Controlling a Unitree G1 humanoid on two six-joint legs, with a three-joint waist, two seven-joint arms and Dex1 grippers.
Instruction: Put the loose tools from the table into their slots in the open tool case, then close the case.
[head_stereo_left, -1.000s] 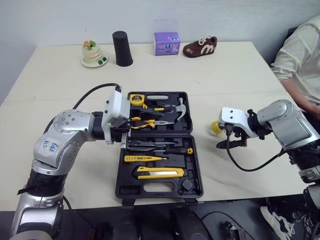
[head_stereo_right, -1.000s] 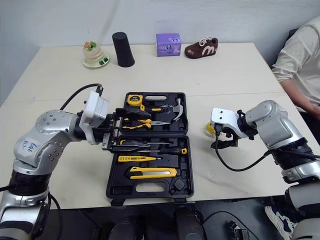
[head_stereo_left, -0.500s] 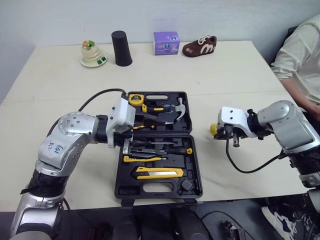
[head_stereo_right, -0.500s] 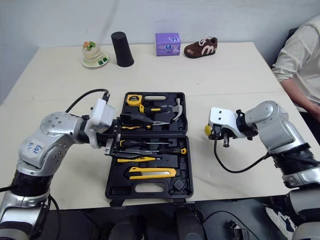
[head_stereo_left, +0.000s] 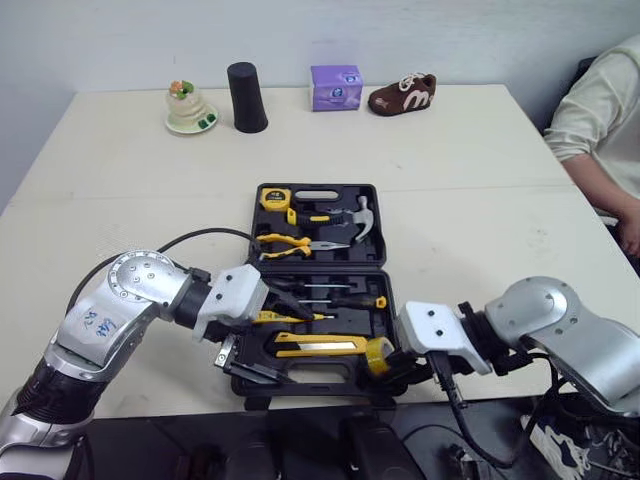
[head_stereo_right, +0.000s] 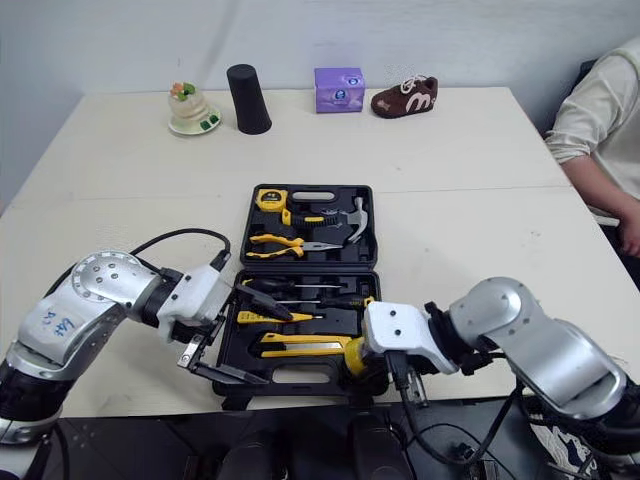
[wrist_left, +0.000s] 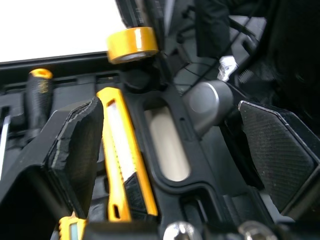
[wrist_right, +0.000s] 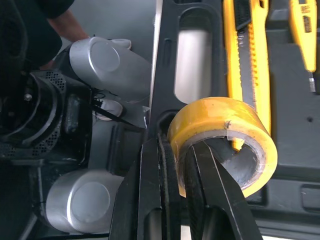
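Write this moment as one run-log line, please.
right pincer: shut on tape roll, over tool case near right corner | left pincer: open, at near edge | lid: open

Blk cup, purple box, shoe.

A pale beige table is seen across most of the frame, backed by a plain light wall along the top. A black cylinder, a purple box and a brown shoe are set at its far edge.
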